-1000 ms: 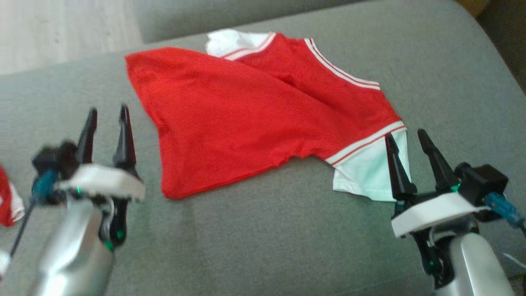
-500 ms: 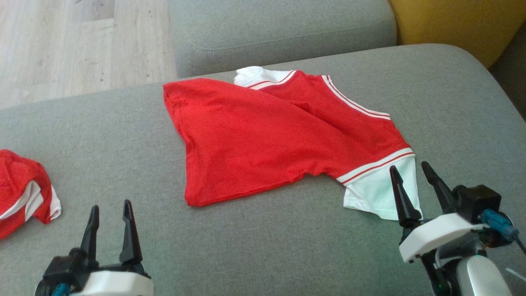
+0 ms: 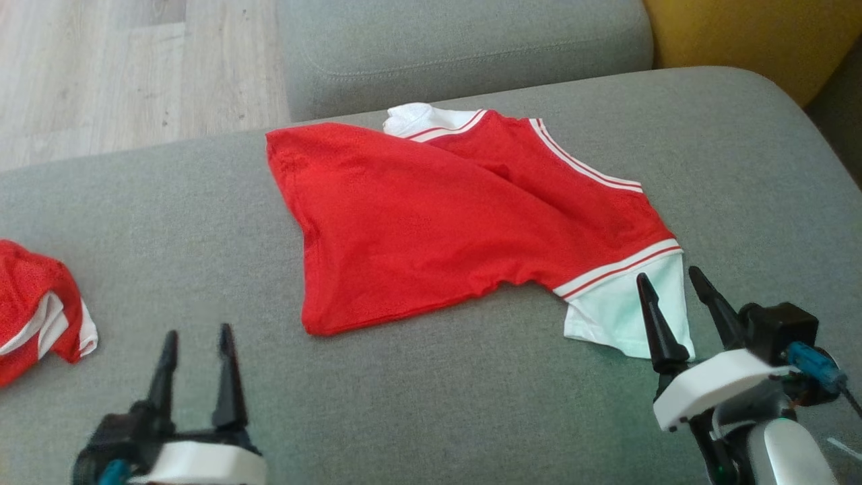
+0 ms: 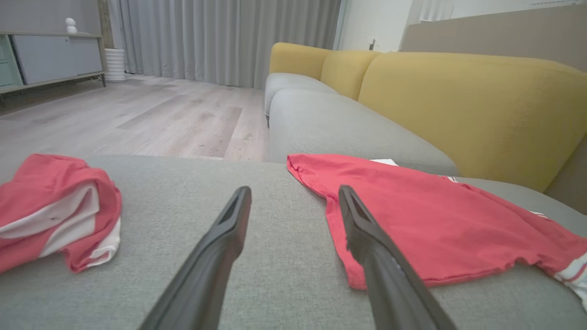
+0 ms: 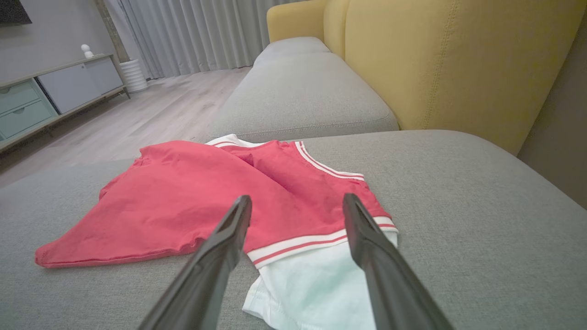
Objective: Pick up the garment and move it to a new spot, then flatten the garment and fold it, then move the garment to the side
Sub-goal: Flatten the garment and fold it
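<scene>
Red T-shirt (image 3: 431, 215) lies partly folded over on the grey sofa seat (image 3: 438, 404). Right end effector (image 3: 667, 273) released, empty, fingertips at the white sleeve (image 3: 619, 316). Left end effector (image 3: 197, 331) released, empty, clear of the hem. Second red garment (image 3: 34, 303) crumpled at far left

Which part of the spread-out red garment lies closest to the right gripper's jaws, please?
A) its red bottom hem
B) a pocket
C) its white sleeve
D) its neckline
C: the white sleeve of the red garment lies right beside the right gripper, whose open jaws point at it in the right wrist view.
</scene>
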### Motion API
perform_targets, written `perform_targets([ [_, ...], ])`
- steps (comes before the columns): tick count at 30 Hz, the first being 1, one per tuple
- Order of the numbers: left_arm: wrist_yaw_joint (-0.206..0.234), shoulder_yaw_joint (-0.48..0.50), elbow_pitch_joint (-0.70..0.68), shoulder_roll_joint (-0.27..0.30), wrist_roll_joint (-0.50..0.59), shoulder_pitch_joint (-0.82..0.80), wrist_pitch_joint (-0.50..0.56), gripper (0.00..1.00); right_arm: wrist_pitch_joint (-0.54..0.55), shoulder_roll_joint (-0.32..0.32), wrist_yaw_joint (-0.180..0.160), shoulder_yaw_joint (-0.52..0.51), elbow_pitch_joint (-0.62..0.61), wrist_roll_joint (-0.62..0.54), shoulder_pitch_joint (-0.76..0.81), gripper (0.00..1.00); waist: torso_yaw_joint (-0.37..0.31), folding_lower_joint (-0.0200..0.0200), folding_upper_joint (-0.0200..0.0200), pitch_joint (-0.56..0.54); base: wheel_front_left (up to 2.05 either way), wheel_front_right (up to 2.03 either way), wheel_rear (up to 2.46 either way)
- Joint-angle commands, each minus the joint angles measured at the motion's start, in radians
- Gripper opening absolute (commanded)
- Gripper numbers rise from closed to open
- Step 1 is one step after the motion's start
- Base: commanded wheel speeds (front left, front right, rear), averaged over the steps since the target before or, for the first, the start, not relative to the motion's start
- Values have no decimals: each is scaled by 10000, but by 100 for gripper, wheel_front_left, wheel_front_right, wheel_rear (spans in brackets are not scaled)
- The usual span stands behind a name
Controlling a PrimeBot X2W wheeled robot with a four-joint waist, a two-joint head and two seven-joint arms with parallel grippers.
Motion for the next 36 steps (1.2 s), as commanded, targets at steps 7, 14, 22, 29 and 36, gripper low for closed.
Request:
perform_targets([
  [7,-544,-1134,358,-609,153,-1466,1062,100,558,-56,67,-506,10,-186,-271,100,2,0,0,392,0,0,0],
  [14,76,-1383,2886,-1422,385,-3025,1272,100,815,218,67,-744,515,-393,-539,100,-327,0,0,1002,0,0,0],
  [22,634,-1164,4781,-1531,328,-3838,1614,100,615,278,67,-633,1047,-138,-791,100,-635,0,0,1453,0,0,0],
  [29,-212,-1191,5293,-1681,-282,-3997,1515,0,962,281,67,-886,1497,-43,-805,100,-574,0,0,1565,0,0,0],
  [36,-616,-1010,5229,-1456,-574,-3819,1072,0,971,282,67,-1360,2402,-215,-1198,100,-482,0,0,1657,0,0,0],
])
